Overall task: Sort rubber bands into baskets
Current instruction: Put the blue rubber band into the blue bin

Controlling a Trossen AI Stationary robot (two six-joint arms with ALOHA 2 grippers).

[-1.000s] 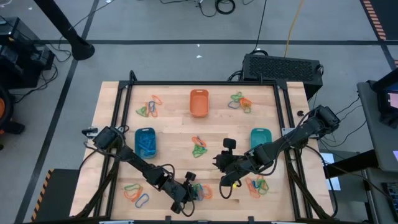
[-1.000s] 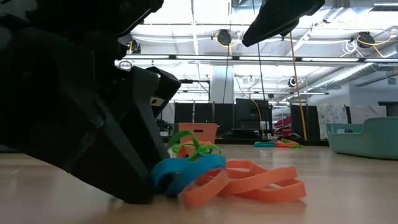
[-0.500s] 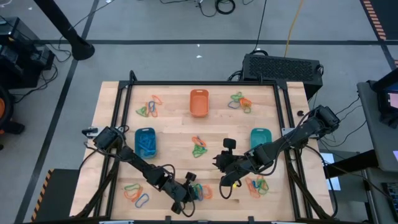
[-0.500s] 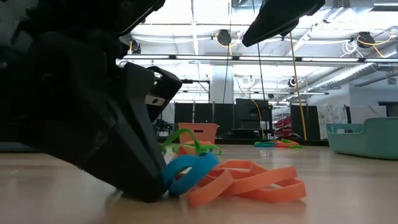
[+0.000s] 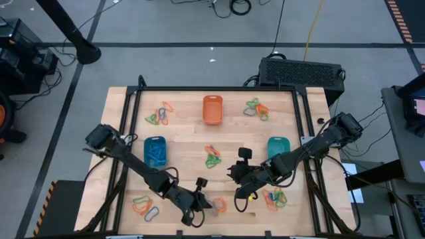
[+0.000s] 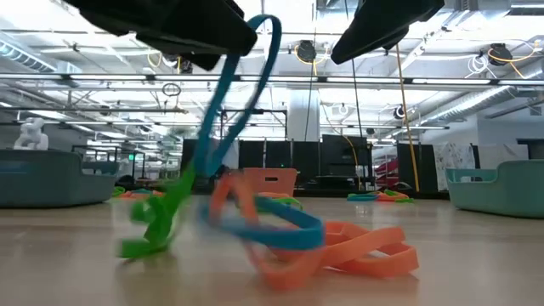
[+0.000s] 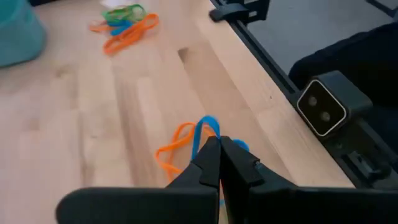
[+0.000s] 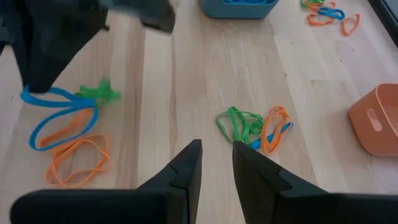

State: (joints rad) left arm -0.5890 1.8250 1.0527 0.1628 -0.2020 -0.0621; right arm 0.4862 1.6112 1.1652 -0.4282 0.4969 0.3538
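Observation:
My left gripper [image 5: 202, 203] is near the table's front edge, raised off the wood and shut on a blue rubber band [image 6: 246, 102]. A green band [image 6: 157, 225] shows blurred beside the blue loop. Orange bands [image 6: 340, 251] lie under it on the table. My right gripper [image 8: 216, 152] hovers open over bare wood to the right of that pile, nothing between its fingers. The orange basket [image 5: 212, 109] stands at the far middle. The blue basket [image 5: 155, 153] is at the left and the teal basket [image 5: 278, 149] at the right. My left gripper pinches the blue band's upper end [image 7: 207, 126] between its two shut fingertips, slanting down from the table's left. The band is drawn out into a long loop below the fingers. Its lower end [image 6: 297, 231] rests on the orange bands on the table.
More clusters of bands lie at the far left [image 5: 158, 114], far right [image 5: 257, 108], centre [image 5: 212, 157], near left [image 5: 145, 206] and near right [image 5: 272, 198]. A black frame rail [image 7: 267, 68] runs along the table's near edge, close to my left gripper.
My left gripper has risen from the table, most of it in the last half second, drawing the blue band's one end up into a long loop. Its other end stays on the orange bands. The green band has been thrown out of the pile, toward the left in the low view.

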